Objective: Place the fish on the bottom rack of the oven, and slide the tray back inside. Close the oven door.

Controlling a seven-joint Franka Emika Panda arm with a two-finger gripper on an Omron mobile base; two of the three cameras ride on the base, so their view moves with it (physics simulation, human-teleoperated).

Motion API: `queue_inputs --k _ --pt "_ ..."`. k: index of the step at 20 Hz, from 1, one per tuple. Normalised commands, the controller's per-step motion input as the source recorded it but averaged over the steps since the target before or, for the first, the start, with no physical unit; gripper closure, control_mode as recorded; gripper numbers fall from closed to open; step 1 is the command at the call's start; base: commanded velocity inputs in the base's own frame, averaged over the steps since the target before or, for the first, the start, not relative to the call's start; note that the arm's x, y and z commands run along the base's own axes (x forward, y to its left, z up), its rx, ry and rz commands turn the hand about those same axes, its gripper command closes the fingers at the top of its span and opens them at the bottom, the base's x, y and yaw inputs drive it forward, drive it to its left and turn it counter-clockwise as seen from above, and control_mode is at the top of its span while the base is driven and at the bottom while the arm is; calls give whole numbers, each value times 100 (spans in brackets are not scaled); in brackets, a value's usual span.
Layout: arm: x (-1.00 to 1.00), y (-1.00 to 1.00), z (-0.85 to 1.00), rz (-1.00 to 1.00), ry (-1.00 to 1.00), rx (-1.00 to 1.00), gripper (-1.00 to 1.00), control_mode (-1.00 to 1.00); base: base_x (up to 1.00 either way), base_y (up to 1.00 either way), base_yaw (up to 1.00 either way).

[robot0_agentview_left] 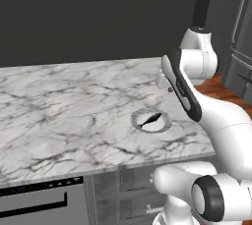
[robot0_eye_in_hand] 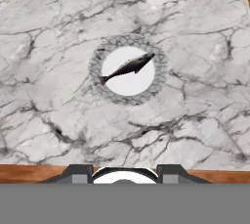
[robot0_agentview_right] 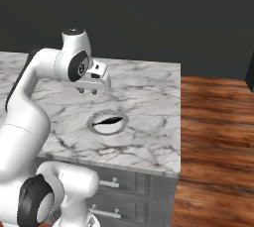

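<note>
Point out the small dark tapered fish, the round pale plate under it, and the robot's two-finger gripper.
Small dark tapered fish (robot0_eye_in_hand: 128, 66), hand view, mid-body.
Round pale plate (robot0_eye_in_hand: 128, 85), hand view, bare white centre below the fish.
Two-finger gripper (robot0_agentview_right: 88, 91), right base view, between its fingertips, above the marble counter.

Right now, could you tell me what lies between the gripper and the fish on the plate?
Nothing: in the right base view the gripper hangs above the counter, apart from the fish on its plate, with bare marble between.
</note>
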Motion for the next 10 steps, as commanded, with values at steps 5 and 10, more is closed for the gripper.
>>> queue_inputs --k 5,10 --pt "0 0 0 0 0 0 -100 -100 0 0 0" --pt "-9 -1 -3 -4 -1 0 -100 -100 0 0 0"
